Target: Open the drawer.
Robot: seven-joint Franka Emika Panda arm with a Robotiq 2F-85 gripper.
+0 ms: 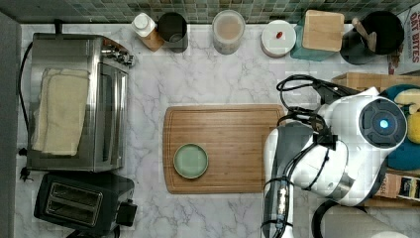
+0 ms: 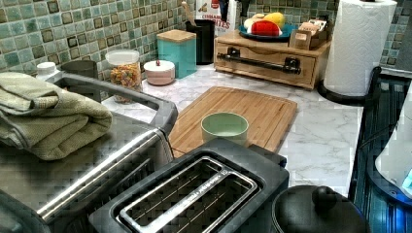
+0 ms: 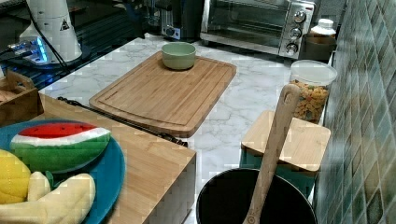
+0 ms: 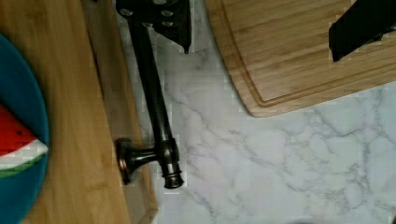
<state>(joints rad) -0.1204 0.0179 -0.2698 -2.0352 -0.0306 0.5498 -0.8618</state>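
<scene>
Fingers: in your wrist view the gripper (image 4: 260, 51) has its fingers (image 4: 175, 23) spread wide and holding nothing. One dark finger lies over the upper stretch of the handle bar. The other is well apart, over the cutting board.

Handle: the long black handle (image 4: 154, 93) runs along the drawer front. You can see one round post (image 4: 135, 158) joining it to the wood near the bar's capped end.

Drawer: the drawer (image 2: 265, 63) is the light-brown front of a low wooden box at the back of the counter, on the left view's right. Its front looks flush with the box there. In the right view the bar is a thin dark line along the box's edge.

On the box: a blue plate (image 4: 23, 116) carries a watermelon slice (image 4: 14, 144).

Cutting board: the bamboo cutting board (image 4: 299, 46) lies flat just beside the drawer, with a strip of marble counter (image 4: 280, 158) between them.

Bowl: a pale green bowl (image 1: 190, 160) sits on the board's corner far from the drawer.

Arm: the white arm (image 1: 341, 144) hangs over the top view's right and covers the drawer area.

Further out: a paper towel roll (image 2: 357, 43) stands just beside the box. A toaster oven (image 1: 74, 99) and a black toaster (image 1: 79, 201) stand on the top view's left.
</scene>
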